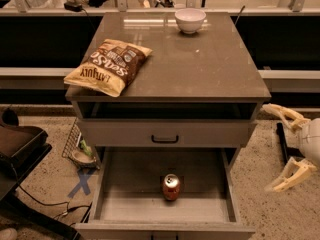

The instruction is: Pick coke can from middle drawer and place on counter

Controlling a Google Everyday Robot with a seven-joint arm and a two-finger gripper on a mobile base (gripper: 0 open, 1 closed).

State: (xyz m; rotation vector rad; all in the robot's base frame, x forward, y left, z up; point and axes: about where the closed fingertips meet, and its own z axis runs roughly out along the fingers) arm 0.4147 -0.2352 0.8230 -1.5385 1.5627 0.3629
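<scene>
The coke can (pixel 171 186) stands upright on the bare floor of the open middle drawer (pixel 125 209), near the middle and toward its front. The counter (pixel 200 64) is the grey-brown top of the cabinet above. My gripper (pixel 274 149) is at the right edge of the view, to the right of the cabinet at the height of the drawers, well apart from the can. Its two pale fingers (pixel 282 115) are spread wide and hold nothing.
A brown-yellow chip bag (pixel 109 66) lies on the counter's front left, overhanging the edge. A white bowl (pixel 190 20) stands at the counter's back. A closed drawer front with a black handle (pixel 165 139) sits above the open drawer. A dark chair (pixel 20 149) and cables lie at left.
</scene>
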